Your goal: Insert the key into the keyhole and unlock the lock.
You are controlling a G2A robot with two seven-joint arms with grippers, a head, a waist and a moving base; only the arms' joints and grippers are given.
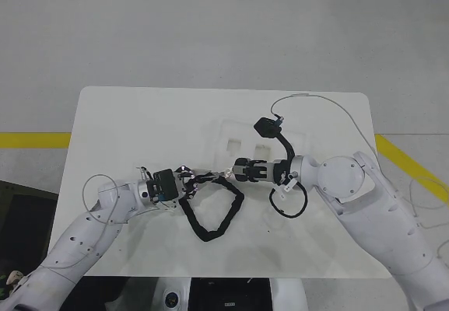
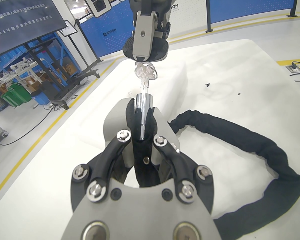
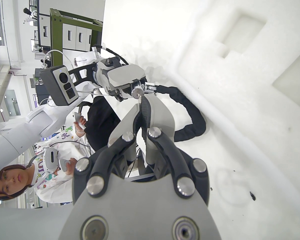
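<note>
Roughly mid-table (image 1: pixel 131 124), top view: the two arms meet head-on. The left gripper (image 1: pixel 184 176) sits at 9 o'clock of the meeting point and the right gripper (image 1: pixel 234 170) at 3 o'clock.

Left gripper (image 2: pixel 142 107): fingers clamped tight on the lock (image 2: pixel 144 103), gripping its shiny chrome barrel. The barrel's open end pokes out past the fingertips toward the other arm. Lock is held up off the table.

Right gripper (image 2: pixel 142 59): fingers pinched together on the head of the key (image 2: pixel 145 73). A small wire ring hangs at the key head. The blade points straight at the barrel and lines up with it. The blade tip meets the keyhole end of the barrel. Most of the blade is still outside; how deep the tip sits, cannot tell.

Right wrist view: right gripper (image 3: pixel 141 101) fingertips closed, with the round keyhole face of the lock (image 3: pixel 137 92) just beyond them and the left gripper (image 3: pixel 125 76) wrapped around it.

Black chain sleeve (image 2: pixel 240 134) runs off the lock and lies in a loop on the table, at 6 o'clock of the grippers in the top view.

White foam tray (image 1: pixel 220 132) with rectangular recesses lies at 12 o'clock of the grippers. The right gripper is over its near edge. A few dark specks sit on the table surface beside the chain.
</note>
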